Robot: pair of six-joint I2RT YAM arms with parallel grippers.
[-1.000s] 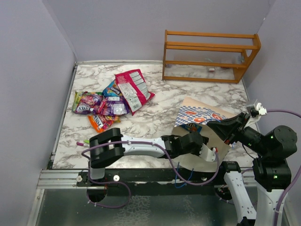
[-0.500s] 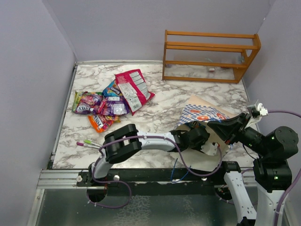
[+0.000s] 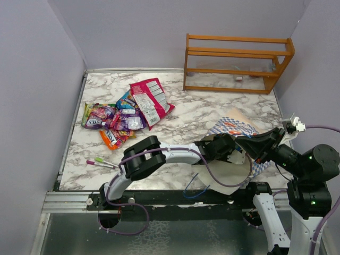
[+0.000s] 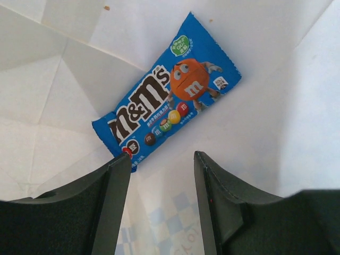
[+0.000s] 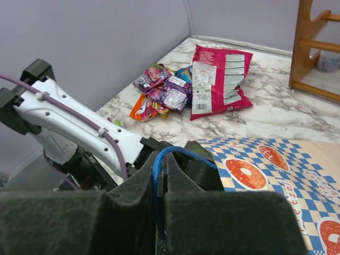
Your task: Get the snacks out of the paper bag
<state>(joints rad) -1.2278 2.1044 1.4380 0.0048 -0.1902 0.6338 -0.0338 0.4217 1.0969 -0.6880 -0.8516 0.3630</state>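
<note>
The paper bag (image 3: 237,127) lies at the right of the table, chequered side up; it also shows in the right wrist view (image 5: 276,164). My right gripper (image 5: 162,159) is shut on its blue cord handle (image 5: 156,180) and holds the mouth up; it shows in the top view (image 3: 249,144). My left arm (image 3: 175,155) reaches into the bag mouth. My left gripper (image 4: 162,159) is open and empty inside, just short of a blue M&M's packet (image 4: 167,98) lying on the cream lining. Several snacks (image 3: 119,118), with the red-pink packet (image 3: 151,101), lie in a pile at the far left.
An orange wooden rack (image 3: 236,61) stands at the back right. Pink and green pens (image 3: 98,162) lie near the front left edge. A second blue cord (image 3: 194,188) hangs over the table's near edge. Walls close in on the left, back and right.
My left arm has swung right and pushed deeper into the bag. The bag has shifted to the right and lies flatter. The right gripper keeps its hold on the handle.
</note>
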